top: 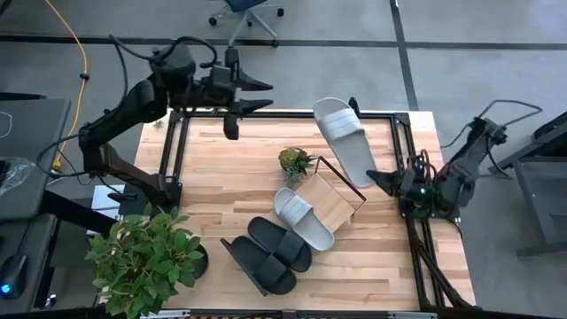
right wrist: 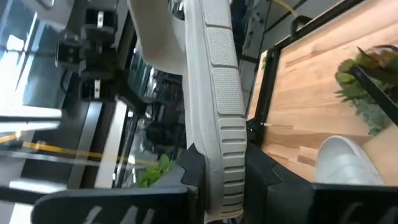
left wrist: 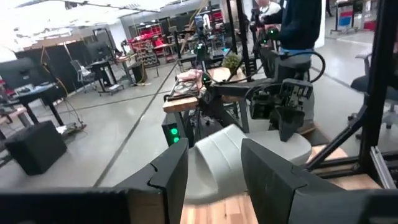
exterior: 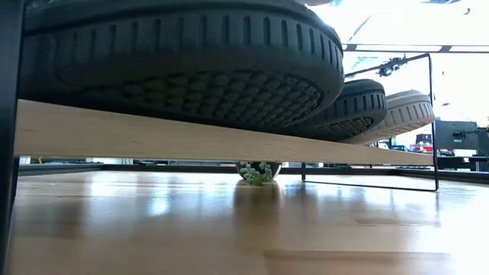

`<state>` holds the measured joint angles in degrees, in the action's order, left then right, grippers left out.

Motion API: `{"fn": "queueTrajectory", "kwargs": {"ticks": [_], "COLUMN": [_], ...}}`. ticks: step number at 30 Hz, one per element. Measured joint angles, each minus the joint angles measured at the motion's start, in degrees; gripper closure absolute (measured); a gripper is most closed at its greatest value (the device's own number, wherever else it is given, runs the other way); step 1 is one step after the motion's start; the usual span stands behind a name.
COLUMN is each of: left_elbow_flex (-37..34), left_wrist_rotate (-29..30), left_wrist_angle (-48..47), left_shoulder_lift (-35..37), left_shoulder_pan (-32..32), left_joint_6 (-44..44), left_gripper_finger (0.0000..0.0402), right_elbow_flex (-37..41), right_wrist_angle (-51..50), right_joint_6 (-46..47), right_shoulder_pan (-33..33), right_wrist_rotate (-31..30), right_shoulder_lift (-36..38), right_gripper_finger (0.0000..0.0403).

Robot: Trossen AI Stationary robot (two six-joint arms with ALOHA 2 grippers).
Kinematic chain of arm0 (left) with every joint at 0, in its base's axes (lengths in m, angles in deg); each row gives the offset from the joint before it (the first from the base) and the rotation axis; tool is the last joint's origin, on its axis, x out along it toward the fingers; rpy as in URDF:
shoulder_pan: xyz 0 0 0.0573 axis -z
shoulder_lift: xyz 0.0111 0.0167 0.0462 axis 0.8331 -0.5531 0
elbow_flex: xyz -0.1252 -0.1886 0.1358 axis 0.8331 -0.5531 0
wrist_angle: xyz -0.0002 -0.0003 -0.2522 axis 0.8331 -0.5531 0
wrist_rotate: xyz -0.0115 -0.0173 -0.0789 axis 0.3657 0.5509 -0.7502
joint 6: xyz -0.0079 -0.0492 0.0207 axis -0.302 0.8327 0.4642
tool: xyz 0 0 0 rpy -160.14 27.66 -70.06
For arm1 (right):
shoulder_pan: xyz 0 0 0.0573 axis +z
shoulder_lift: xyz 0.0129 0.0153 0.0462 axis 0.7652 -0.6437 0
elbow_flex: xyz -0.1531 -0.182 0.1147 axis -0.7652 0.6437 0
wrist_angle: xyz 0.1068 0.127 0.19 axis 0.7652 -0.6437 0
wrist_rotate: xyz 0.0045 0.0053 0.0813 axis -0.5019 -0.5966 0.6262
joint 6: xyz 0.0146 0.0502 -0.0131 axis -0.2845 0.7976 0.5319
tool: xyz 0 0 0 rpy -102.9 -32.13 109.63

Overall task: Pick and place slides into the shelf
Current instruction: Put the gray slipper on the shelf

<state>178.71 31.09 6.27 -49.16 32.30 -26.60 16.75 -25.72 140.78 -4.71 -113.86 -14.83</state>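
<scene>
We are watching the right gripper [top: 383, 181] pinching a light grey slide [top: 345, 140] by its heel end, holding it in the air near the table's [top: 221, 173] far right corner. The shelf [top: 328, 200] is lying across the middle of the table, carrying two black slides [top: 273, 252] toward its near end and a second grey slide [top: 304, 218] beside them. The left gripper [top: 257, 95] is waiting over the far edge, fingers spread and holding nothing.
</scene>
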Motion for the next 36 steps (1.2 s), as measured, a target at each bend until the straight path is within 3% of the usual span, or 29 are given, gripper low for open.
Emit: {"fn": "queueTrajectory", "kwargs": {"ticks": [4, 17, 27, 36], "left_elbow_flex": [0.0, 0.0, 0.0, 0.0], "left_wrist_rotate": [-0.3, -1.8, -1.8, -1.8], "left_wrist_angle": [-0.8, -5.2, -5.1, -5.1], "left_shoulder_lift": [1.5, 2.0, 2.0, 2.0], "left_shoulder_pan": [0.1, 0.1, 0.1, 0.1], "left_joint_6": [-0.9, -1.9, -1.9, -1.9], "left_gripper_finger": [0.0263, 0.0263, 0.0263, 0.0263], "right_elbow_flex": [0.0, 0.0, 0.0, 0.0], "right_wrist_angle": [0.1, 1.1, 1.1, 0.0], "right_joint_6": [7.6, 28.1, 39.1, 46.2], "right_shoulder_pan": [6.1, 14.0, 14.6, 14.5], "right_wrist_rotate": [-8.0, -12.9, -7.8, -7.7], "right_shoulder_lift": [-4.5, -20.2, -29.0, -34.1], "right_gripper_finger": [0.0364, 0.0364, 0.0364, 0.0364]}}
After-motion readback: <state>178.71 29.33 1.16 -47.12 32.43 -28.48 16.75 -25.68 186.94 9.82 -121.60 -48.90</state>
